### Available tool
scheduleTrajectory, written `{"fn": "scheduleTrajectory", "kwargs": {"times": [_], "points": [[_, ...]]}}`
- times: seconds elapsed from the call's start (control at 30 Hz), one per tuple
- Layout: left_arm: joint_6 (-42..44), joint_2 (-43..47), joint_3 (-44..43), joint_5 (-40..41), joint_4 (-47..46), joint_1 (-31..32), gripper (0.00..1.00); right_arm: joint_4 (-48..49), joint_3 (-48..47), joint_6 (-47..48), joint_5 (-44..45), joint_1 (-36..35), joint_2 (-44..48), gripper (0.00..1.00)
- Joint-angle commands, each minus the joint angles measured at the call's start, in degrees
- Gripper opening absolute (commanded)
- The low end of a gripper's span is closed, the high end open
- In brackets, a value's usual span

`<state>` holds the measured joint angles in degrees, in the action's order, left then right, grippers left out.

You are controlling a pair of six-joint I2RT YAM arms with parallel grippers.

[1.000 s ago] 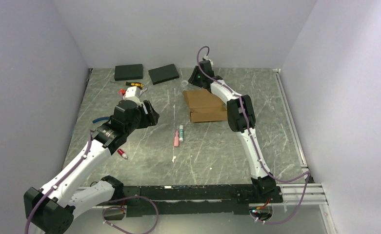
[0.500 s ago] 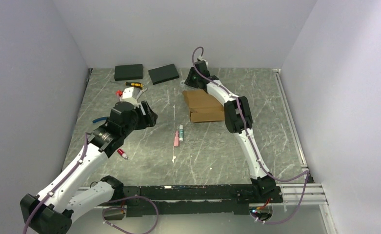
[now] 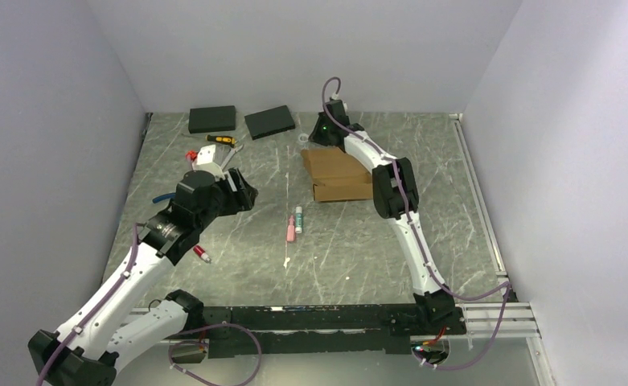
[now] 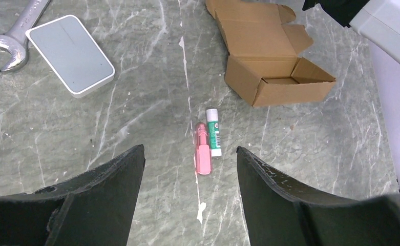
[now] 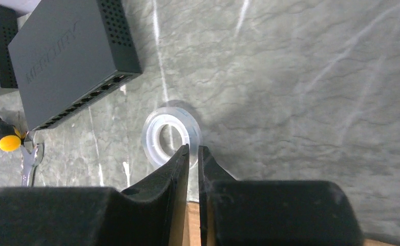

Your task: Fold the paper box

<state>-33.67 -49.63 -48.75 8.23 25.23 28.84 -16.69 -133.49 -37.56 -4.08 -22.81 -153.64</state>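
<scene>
The paper box (image 3: pixel 338 173) is brown cardboard, its tray (image 4: pixel 282 82) standing open and its lid (image 4: pixel 254 31) lying flat toward the back wall. My right gripper (image 3: pixel 322 135) hangs over the lid's far edge. In the right wrist view its jaws (image 5: pixel 193 147) stand only a thin slit apart, and brown cardboard (image 5: pixel 193 225) shows in that slit near the base. I cannot tell whether the cardboard is pinched or just lies below. My left gripper (image 3: pixel 244 188) hovers left of the box, open (image 4: pixel 190 148), with nothing between its fingers.
Two black slabs (image 3: pixel 212 119) (image 3: pixel 269 121) lie at the back. A clear tape ring (image 5: pixel 171 138) sits with its rim between the right fingertips. A pink pen (image 4: pixel 203 154) and glue stick (image 4: pixel 214 132) lie ahead of the left gripper. A white slab (image 4: pixel 70 55), wrench (image 4: pixel 13 36), screwdriver (image 3: pixel 220 140) and red-capped marker (image 3: pixel 202 255) lie at the left.
The right wrist swung slightly left and came back over the lid's far edge, and its jaws have narrowed. The left arm has drawn a little toward the left.
</scene>
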Motion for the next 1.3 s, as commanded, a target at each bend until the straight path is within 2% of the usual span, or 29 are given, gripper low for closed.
{"fn": "scheduleTrajectory", "kwargs": {"times": [0.0,0.37,0.53,0.73,0.97,1.17,1.27], "points": [[-0.3,1.6,-0.2,0.0,0.0,-0.2,0.71,-7.4,3.4,0.5,0.5,4.0,2.7,0.15],[-1.7,0.7,-0.1,-2.8,-1.6,-0.2,0.71,-9.8,8.1,3.7,-1.3,14.1,5.9,0.14],[-2.1,0.0,0.0,-3.8,-2.7,-0.2,0.71,-11.9,11.5,8.4,-2.4,18.9,8.0,0.14],[-2.9,-0.6,0.6,-5.9,-4.8,-0.2,0.71,-15.2,15.3,18.2,-2.2,23.2,12.1,0.16],[-3.4,0.4,2.1,-7.4,-6.1,-0.2,0.71,-24.0,14.8,30.8,-2.4,27.6,12.2,0.21],[-3.7,1.5,3.2,-7.7,-6.5,-0.2,0.71,-19.7,21.6,32.9,-4.4,29.6,15.5,0.28],[-3.5,2.3,3.1,-7.7,-5.6,-0.2,0.71,-19.2,20.9,32.9,-6.5,29.7,15.4,0.33]]}}
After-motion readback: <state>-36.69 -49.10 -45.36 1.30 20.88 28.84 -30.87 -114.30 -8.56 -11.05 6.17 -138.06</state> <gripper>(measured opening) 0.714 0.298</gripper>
